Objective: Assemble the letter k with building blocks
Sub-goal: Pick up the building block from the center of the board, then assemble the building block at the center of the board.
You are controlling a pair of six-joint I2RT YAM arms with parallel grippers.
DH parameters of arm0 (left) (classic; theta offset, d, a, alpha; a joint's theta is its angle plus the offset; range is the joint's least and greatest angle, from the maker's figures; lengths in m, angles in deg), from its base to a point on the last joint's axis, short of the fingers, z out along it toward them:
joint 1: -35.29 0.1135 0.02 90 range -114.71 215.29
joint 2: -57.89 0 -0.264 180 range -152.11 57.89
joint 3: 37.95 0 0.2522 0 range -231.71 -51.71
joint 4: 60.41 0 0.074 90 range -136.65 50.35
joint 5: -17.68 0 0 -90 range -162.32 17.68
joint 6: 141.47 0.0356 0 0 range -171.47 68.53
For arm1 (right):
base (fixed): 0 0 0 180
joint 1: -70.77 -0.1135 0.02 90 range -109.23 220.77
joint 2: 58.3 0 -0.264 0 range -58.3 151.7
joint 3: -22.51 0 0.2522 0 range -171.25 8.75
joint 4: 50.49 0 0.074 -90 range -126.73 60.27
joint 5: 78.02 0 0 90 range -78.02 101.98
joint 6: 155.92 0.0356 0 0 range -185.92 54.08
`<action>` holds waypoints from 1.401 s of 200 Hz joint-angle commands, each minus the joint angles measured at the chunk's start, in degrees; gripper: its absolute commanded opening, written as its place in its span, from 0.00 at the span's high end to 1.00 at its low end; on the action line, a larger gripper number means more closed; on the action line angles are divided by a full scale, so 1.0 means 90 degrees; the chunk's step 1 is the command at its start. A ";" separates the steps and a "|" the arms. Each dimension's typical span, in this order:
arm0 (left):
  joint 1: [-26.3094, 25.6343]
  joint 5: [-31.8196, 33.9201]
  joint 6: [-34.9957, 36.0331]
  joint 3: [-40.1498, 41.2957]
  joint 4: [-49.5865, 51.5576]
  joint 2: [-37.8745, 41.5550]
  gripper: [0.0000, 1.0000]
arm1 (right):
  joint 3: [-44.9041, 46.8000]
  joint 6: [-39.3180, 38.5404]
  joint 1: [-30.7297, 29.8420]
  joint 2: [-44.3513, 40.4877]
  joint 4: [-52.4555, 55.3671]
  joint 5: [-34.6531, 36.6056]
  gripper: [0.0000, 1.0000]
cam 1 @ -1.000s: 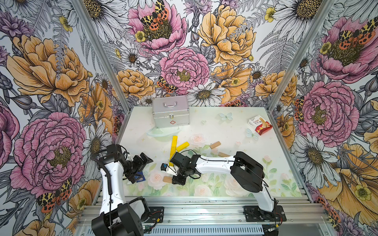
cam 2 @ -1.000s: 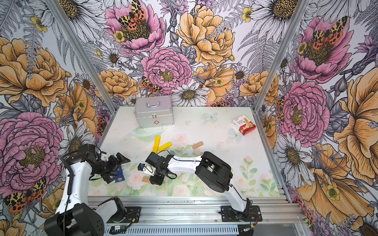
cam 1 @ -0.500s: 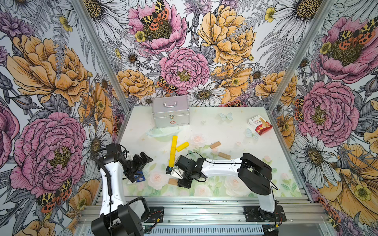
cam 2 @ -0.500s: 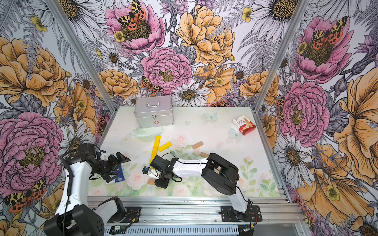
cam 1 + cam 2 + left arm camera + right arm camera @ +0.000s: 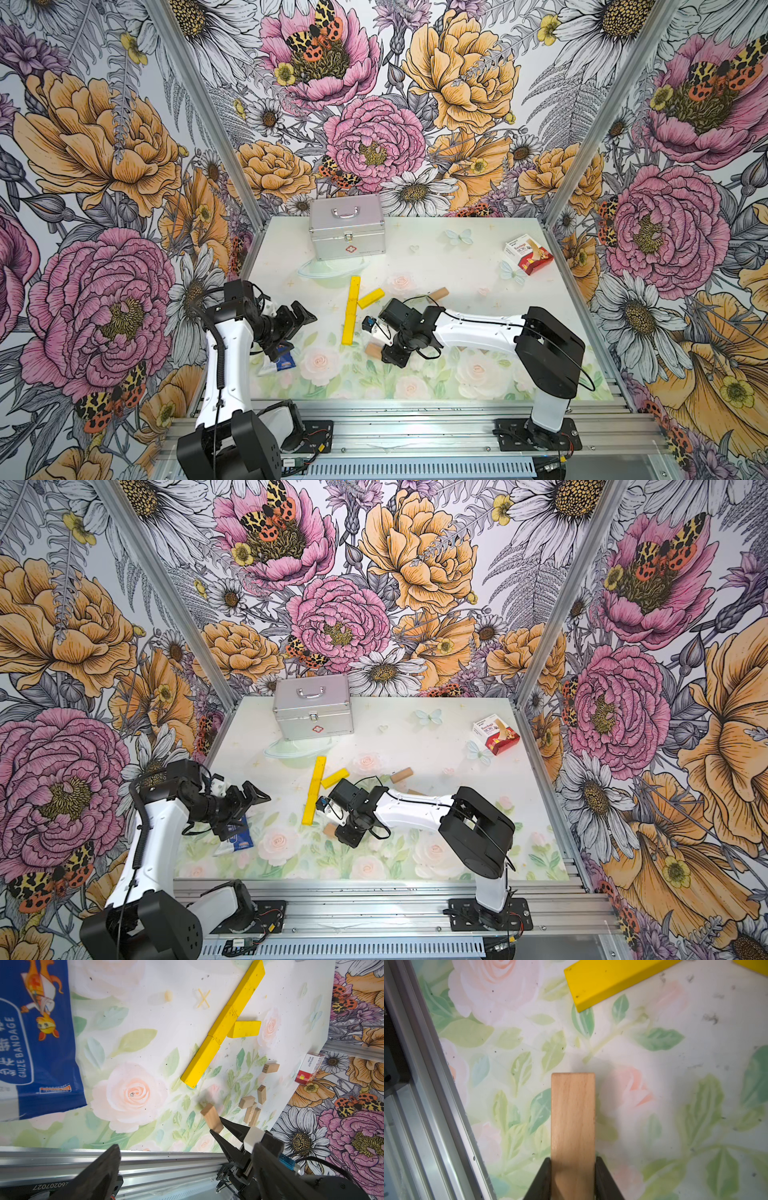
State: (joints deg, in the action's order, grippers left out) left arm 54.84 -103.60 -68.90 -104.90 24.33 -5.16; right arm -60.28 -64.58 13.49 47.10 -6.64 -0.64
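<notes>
One pale wood block [image 5: 573,1113] is clamped by its long sides in the right gripper [image 5: 573,1162]. It is judged to be clear of the mat [image 5: 675,1088], as a shadow is thrown beside it. In a top view it is found at 4 o'clock of the near end of the yellow stem [image 5: 351,309].

The left gripper [image 5: 300,321] is spread wide with nothing held, and is hung over the blue sachet [image 5: 284,363] at 8 o'clock of the table.

Step judged: the K's lower arm is to be laid.
- The block should be carried to the stem's middle.
- It should be slanted toward 4 o'clock, mirroring the yellow arm [image 5: 370,299], which points to 2 o'clock.
- It should be set flat with its end touching the stem, and released gently.
- The stem's three bars are only butted end to end, so a nudge could break the line.

Several loose pale blocks [image 5: 252,1105] are left at 3 o'clock.
</notes>
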 commanded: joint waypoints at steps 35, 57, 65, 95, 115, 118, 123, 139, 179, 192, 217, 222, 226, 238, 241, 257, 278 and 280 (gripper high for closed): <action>-0.0444 0.0237 -0.0043 -0.0358 -0.0524 -0.0277 0.01 | -0.0444 0.0407 0.0055 0.0014 0.0104 0.0291 1.00; -0.0799 0.0469 -0.0089 -0.0437 -0.0767 -0.0437 0.01 | -0.0536 0.0488 0.0134 0.0060 0.0104 0.0326 1.00; -0.0939 0.0512 -0.0114 -0.0463 -0.0867 -0.0533 0.01 | -0.0573 0.0518 0.0171 0.0069 0.0104 0.0345 1.00; -0.1313 0.0583 -0.0153 -0.0582 -0.1186 -0.0847 0.01 | -0.0717 0.0628 0.0317 0.0156 0.0104 0.0386 1.00; -0.1395 0.0612 -0.0175 -0.0650 -0.1346 -0.0948 0.01 | -0.0824 0.0681 0.0385 0.0221 0.0104 0.0396 1.00; -0.1404 0.0598 -0.0166 -0.0652 -0.1373 -0.0945 0.01 | -0.0842 0.0694 0.0393 0.0238 0.0109 0.0404 1.00; -0.1409 0.0590 -0.0160 -0.0660 -0.1416 -0.0937 0.01 | -0.0877 0.0700 0.0403 0.0255 0.0105 0.0416 1.00; -0.1471 0.0654 -0.0173 -0.0643 -0.1633 -0.0792 0.01 | -0.0973 0.0699 0.0477 0.0345 0.0159 0.0396 1.00; -0.1573 0.0527 -0.0212 -0.0662 -0.1939 -0.0844 0.01 | -0.1175 0.0571 0.0640 0.0494 0.0283 0.0341 1.00; -0.1629 0.0518 -0.0203 -0.0661 -0.1976 -0.0979 0.01 | -0.1214 0.0548 0.0682 0.0505 0.0285 0.0380 1.00; -0.1759 0.0545 -0.0203 -0.0686 -0.2138 -0.1127 0.01 | -0.1310 0.0515 0.0784 0.0590 0.0280 0.0392 1.00; -0.1783 0.0552 -0.0202 -0.0698 -0.2168 -0.1146 0.01 | -0.1330 0.0512 0.0797 0.0607 0.0280 0.0396 1.00; -0.1807 0.0562 -0.0202 -0.0704 -0.2195 -0.1163 0.01 | -0.1344 0.0508 0.0805 0.0620 0.0280 0.0397 1.00; -0.1856 0.0588 -0.0219 -0.0739 -0.2249 -0.1214 0.02 | -0.1387 0.0497 0.0835 0.0667 0.0280 0.0424 1.00; -0.1859 0.0595 -0.0222 -0.0740 -0.2266 -0.1235 0.01 | -0.1400 0.0501 0.0843 0.0679 0.0280 0.0434 1.00; -0.1894 0.0621 -0.0222 -0.0787 -0.2329 -0.1346 0.01 | -0.1464 0.0471 0.0856 0.0748 0.0280 0.0482 1.00; -0.1954 0.0642 -0.0232 -0.0842 -0.2410 -0.1505 0.01 | -0.1590 0.0426 0.0866 0.0865 0.0280 0.0495 1.00; -0.1961 0.0641 -0.0231 -0.0846 -0.2414 -0.1509 0.01 | -0.1595 0.0427 0.0866 0.0878 0.0280 0.0494 1.00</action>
State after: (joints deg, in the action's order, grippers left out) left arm 38.10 -98.77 -70.65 -110.80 5.45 -17.51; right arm -72.15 -59.53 20.99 53.42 -4.15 2.81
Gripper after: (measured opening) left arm 0.986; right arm 0.322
